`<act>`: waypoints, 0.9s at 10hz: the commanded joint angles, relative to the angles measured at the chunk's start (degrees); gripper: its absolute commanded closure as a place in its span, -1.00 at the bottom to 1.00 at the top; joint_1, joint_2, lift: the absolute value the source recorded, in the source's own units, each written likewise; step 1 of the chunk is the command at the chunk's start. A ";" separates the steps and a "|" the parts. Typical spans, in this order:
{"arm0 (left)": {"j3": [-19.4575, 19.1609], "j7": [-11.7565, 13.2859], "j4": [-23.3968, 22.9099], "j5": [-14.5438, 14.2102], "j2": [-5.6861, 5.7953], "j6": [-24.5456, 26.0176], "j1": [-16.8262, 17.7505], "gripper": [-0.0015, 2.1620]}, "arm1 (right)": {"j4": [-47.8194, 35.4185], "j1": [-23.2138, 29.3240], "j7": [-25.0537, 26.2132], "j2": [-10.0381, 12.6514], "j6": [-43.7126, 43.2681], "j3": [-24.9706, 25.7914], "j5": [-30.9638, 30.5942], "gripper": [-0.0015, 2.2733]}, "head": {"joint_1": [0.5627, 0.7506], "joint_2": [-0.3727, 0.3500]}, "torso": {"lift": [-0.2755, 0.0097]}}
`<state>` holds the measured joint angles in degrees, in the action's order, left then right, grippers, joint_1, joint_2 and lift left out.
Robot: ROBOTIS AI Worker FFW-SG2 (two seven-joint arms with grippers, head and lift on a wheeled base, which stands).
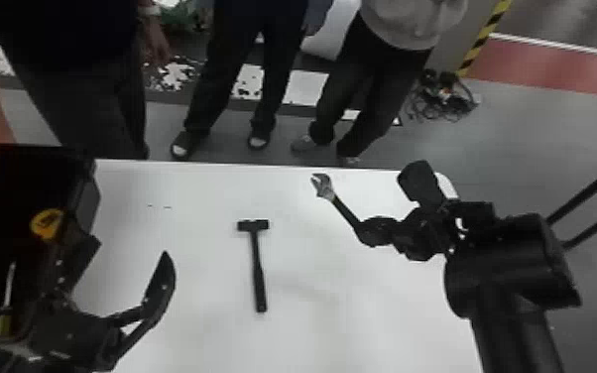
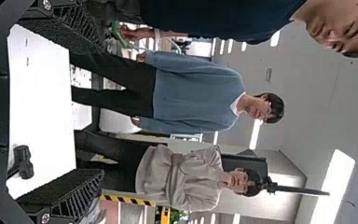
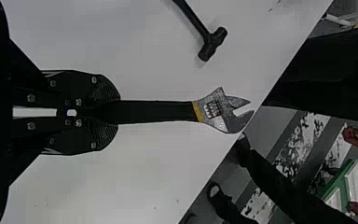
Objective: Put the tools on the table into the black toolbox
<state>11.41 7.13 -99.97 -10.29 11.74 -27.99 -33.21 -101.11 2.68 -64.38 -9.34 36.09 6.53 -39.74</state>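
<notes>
My right gripper [image 1: 362, 229] holds the adjustable wrench [image 1: 323, 187] by its black handle over the table's right part. In the right wrist view my right gripper [image 3: 107, 112] is shut on that handle, and the wrench [image 3: 223, 112] points its silver jaws away from the fingers. The black hammer [image 1: 258, 268] lies mid-table, between the two grippers; its head [image 3: 212, 44] shows in the right wrist view too. My left gripper [image 1: 124, 268] stands open and unloaded beside the black toolbox [image 1: 29, 178], with its fingers [image 2: 65, 23] wide apart. A screwdriver [image 1: 4, 307] lies inside the toolbox.
The white table [image 1: 203, 188] carries the toolbox along its left side. Several people stand behind the far table edge. A stand with two dark bars [image 1: 590, 193] is at the right, and cables [image 1: 444, 96] lie on the floor beyond.
</notes>
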 commanded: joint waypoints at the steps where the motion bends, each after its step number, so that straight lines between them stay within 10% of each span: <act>1: 0.72 1.31 -0.66 -0.43 -0.05 2.11 0.78 -0.92 | -5.50 3.03 0.14 1.34 0.08 -2.04 0.27 0.97 | 0.41 -0.48 | 0.66; 9: 4.59 6.85 -3.21 -14.23 -0.67 26.37 9.57 -0.92 | -17.27 11.12 4.00 2.48 -1.68 -8.99 2.82 0.97 | 0.41 -0.34 | 0.66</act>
<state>15.77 13.98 -102.84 -23.42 11.15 -3.50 -24.50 -117.66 13.29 -60.47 -6.90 34.50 -1.95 -37.07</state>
